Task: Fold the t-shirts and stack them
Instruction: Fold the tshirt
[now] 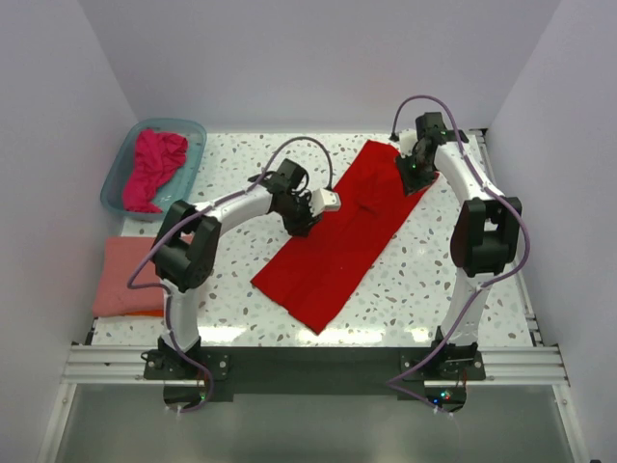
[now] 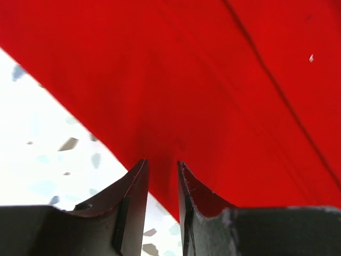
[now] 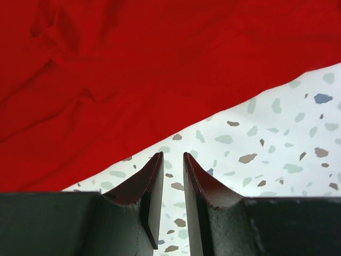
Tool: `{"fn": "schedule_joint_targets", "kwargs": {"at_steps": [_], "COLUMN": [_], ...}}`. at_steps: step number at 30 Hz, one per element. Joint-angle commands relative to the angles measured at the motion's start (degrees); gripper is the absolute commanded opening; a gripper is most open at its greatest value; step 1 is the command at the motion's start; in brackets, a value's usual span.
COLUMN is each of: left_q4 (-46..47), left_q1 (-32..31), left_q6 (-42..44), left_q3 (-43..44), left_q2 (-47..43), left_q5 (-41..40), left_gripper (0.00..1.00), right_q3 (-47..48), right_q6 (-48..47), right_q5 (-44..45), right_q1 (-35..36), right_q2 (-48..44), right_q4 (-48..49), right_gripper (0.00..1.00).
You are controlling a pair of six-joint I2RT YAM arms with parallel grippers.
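Misgrip threatened: the left end effector (image 2: 162,162), narrowly open and empty, hung over an edge of the red t-shirt (image 1: 337,241); the right end effector (image 3: 173,154), likewise, faced the shirt's edge and table (image 3: 277,133)

Two matching arms here: the left arm (image 1: 227,207) and the right arm (image 1: 463,178) are both glossy white tubes broken up by chunky black joint housings (image 1: 183,253). A greyish-purple cable (image 1: 308,145) arcs off each one. Black base plates (image 1: 183,367) down below, tiny green lights (image 1: 439,395) glowing at the right one. Up close, the left gripper (image 2: 162,162) and right gripper (image 3: 173,154) show dark, wedge-shaped fingers (image 2: 133,186) with scuffed edges.
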Motion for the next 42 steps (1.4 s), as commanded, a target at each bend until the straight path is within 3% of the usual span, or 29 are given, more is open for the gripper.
{"fn": "schedule_joint_targets", "kwargs": {"at_steps": [1,7,12,16,19,20,23,27,35,42], "left_q4": [0.43,2.71,1.49,-0.80,-0.98,-1.06,1.99,9.74,14.66,20.20], "left_q1": [-0.18,-0.09,-0.35,-7.62,-12.12,-12.13,-11.52,-8.45,5.35,13.96], "left_q6": [3.23,3.76,0.95,-5.11,-11.08,-12.67,-16.45,-20.14,-28.49,-38.87], "left_q3": [-2.35,-9.81,-20.87,-26.87,-28.37,-27.85,-24.52,-21.19,-10.37,-8.69], "left_q2": [0.33,-0.54,-7.91,-14.95,-19.26,-19.88,-24.26,-26.13,-17.18,-12.51], "left_q5": [-0.78,-5.26,-3.51,-2.28,1.84,5.94,8.44,5.46,4.68,1.94], "left_gripper": [0.32,0.29,0.25,0.24,0.27,0.28,0.31,0.39,0.39,0.36], "right_q3": [-0.74,0.22,2.33,4.27,5.06,5.41,6.03,6.99,11.56,24.47], "right_q6": [2.62,3.06,4.03,4.99,4.64,4.47,3.41,2.54,-0.10,-1.42], "right_q5": [-0.88,0.26,0.53,-0.35,-1.22,-1.66,-1.49,-0.61,5.18,13.27], "right_q1": [0.03,0.03,0.03,0.03,0.12,0.12,1.17,3.02,7.06,9.96], "right_q2": [-2.10,-2.11,-0.53,2.37,4.39,5.10,7.21,10.55,18.90,28.21], "right_q4": [-1.72,-4.26,-4.71,-5.42,-4.80,-4.80,-4.54,-2.34,1.17,5.56], "right_gripper": [0.25,0.25,0.26,0.24,0.23,0.22,0.20,0.16,0.09,0.00]}}
